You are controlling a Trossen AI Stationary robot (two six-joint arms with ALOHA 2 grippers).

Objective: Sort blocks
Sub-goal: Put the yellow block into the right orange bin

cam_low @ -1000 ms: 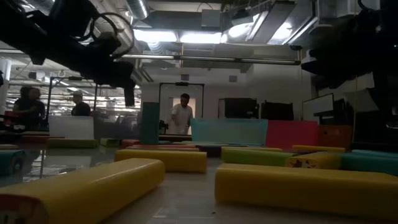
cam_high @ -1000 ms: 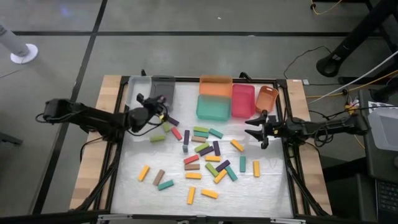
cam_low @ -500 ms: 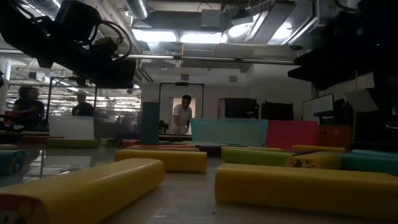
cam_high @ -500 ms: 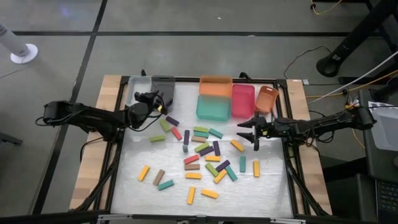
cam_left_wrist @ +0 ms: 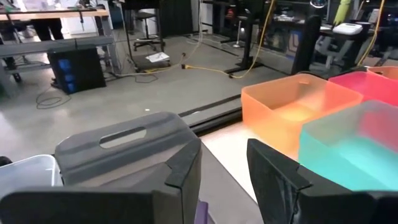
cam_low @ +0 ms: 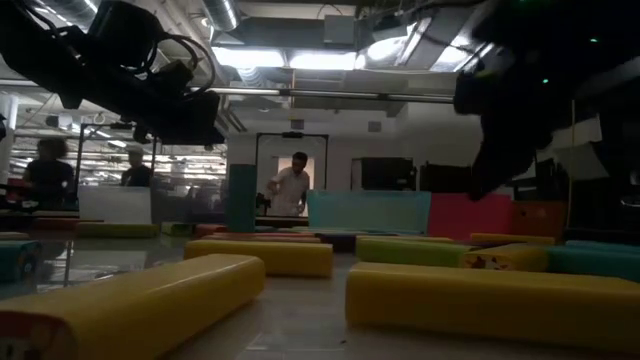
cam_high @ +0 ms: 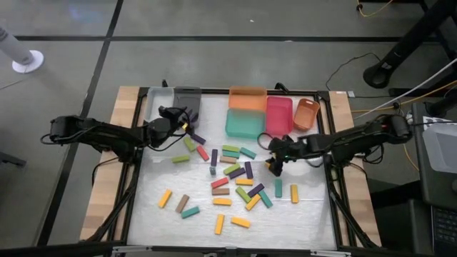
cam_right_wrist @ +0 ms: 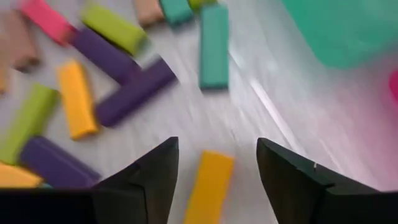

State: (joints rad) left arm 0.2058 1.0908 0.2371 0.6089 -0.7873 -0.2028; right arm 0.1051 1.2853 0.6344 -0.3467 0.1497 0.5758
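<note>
Many small coloured blocks lie flat in the middle of the table (cam_high: 235, 182). My left gripper (cam_high: 177, 116) hovers at the near edge of the dark grey bin (cam_left_wrist: 124, 149), part open and empty. My right gripper (cam_high: 275, 161) is open and tipped down over a yellow block (cam_high: 272, 167). In the right wrist view that block (cam_right_wrist: 208, 183) lies flat between the two fingers (cam_right_wrist: 158, 174) with a gap on each side. A teal block (cam_right_wrist: 214, 46) and purple blocks (cam_right_wrist: 134, 90) lie beyond it. My left gripper has a purple block below its two fingers, not in their grip; only a sliver of it (cam_left_wrist: 199, 213) shows far back between them. The block lies on the table. The rest of it is hidden by the fingers themselves.
Along the far edge stand a clear bin (cam_high: 157, 100), the grey bin (cam_high: 187, 98), an orange bin (cam_high: 248, 96), a teal bin (cam_high: 245, 123), a pink bin (cam_high: 279, 115) and a small orange tub (cam_high: 305, 113). People stand in the room beyond the table (cam_low: 292, 190).
My right gripper has moved toward the table's left and down, from beside the table's right edge to over the yellow block, staying open. My left gripper has turned slightly but stayed in place.
</note>
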